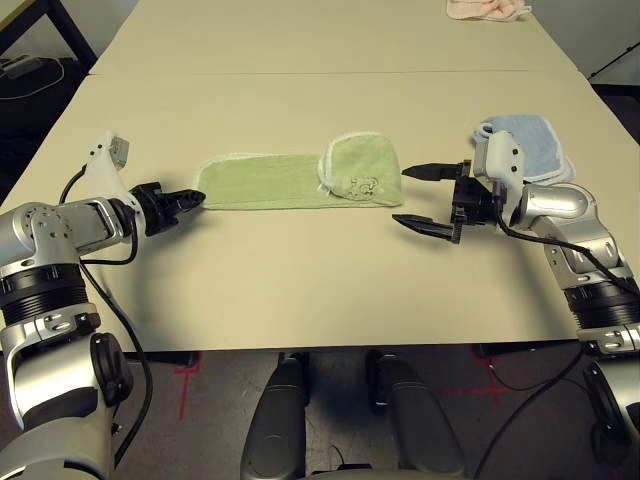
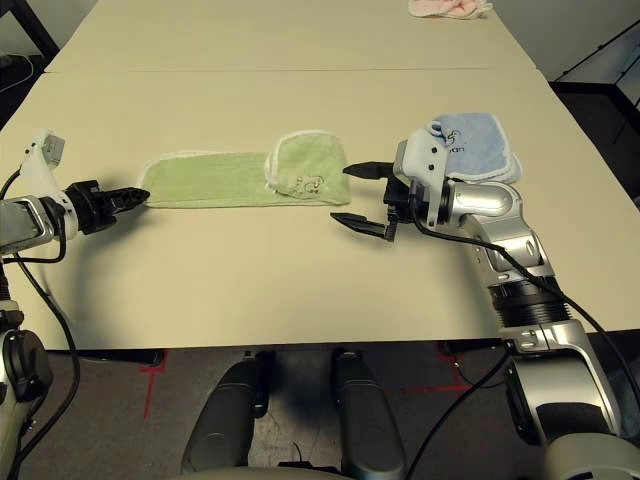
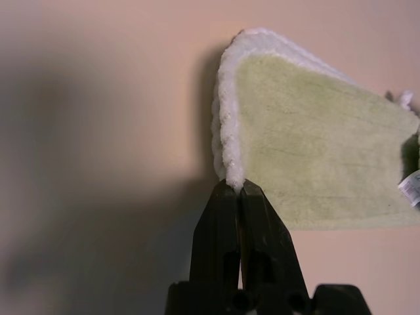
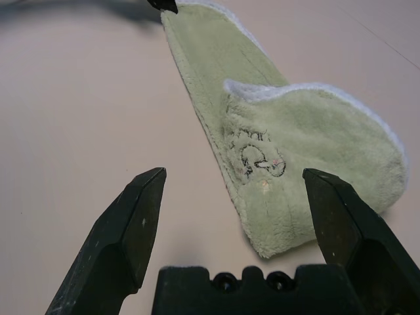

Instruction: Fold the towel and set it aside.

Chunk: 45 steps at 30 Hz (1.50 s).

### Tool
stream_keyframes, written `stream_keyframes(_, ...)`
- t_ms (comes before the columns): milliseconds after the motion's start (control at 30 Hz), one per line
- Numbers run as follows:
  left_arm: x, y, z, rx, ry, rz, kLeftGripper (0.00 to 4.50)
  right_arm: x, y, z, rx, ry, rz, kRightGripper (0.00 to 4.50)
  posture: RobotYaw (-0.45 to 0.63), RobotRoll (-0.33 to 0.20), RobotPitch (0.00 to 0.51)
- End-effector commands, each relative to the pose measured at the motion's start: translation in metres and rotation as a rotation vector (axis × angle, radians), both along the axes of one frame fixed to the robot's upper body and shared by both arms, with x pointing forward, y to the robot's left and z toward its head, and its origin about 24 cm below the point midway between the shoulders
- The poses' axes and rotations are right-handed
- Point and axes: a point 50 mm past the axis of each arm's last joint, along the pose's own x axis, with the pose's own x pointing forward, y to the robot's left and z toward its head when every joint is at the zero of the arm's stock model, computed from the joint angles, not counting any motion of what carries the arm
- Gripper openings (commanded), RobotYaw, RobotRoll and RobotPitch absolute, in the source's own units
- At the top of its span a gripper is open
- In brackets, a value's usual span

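The light green towel (image 1: 290,181) lies on the table as a long folded strip, with its right end turned back so the dark embroidered logo (image 1: 362,185) faces up. My left gripper (image 1: 193,201) is shut on the white edging of the towel's left end (image 3: 231,172). My right gripper (image 1: 425,198) stands open just off the towel's right end (image 4: 282,216), one finger on either side of it and not touching the cloth.
A pale blue towel (image 1: 530,145) lies behind my right wrist. A pink cloth (image 1: 487,9) sits at the table's far right edge. A seam (image 1: 310,72) crosses the table behind the towel, and bare tabletop (image 1: 300,280) stretches in front.
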Motion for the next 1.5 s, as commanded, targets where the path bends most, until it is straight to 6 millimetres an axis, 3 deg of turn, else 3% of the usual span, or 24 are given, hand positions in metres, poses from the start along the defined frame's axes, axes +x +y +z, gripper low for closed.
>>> stream_keyframes(33, 0.0, -0.002, 0.003, -0.035, 0.001, -0.003, 0.03, -0.002, -0.003, -0.004, -0.006, 0.014, -0.007, 4.5, 0.09, 0.0, 0.195)
stream_keyframes(200, 0.003, -0.011, 0.013, -0.047, -0.028, -0.044, 0.03, -0.002, -0.004, -0.005, -0.006, 0.017, -0.012, 4.5, 0.09, 0.0, 0.194)
stream_keyframes(533, 0.004, -0.054, 0.041, -0.072, -0.122, -0.28, 0.03, 0.001, -0.014, -0.004, -0.01, 0.015, -0.05, 4.5, 0.09, 0.0, 0.183)
stream_keyframes(733, 0.012, -0.074, 0.054, -0.082, -0.174, -0.336, 0.03, 0.002, -0.019, -0.003, -0.012, 0.013, -0.069, 4.5, 0.09, 0.0, 0.181)
stream_keyframes(1300, 0.033, -0.139, 0.062, -0.15, -0.235, -0.51, 0.03, 0.007, -0.038, -0.009, 0.037, 0.058, -0.166, 4.5, 0.08, 0.0, 0.179)
stream_keyframes(1500, 0.035, -0.151, 0.064, -0.156, -0.243, -0.547, 0.03, 0.007, -0.042, -0.002, 0.168, 0.138, -0.194, 4.5, 0.08, 0.0, 0.179)
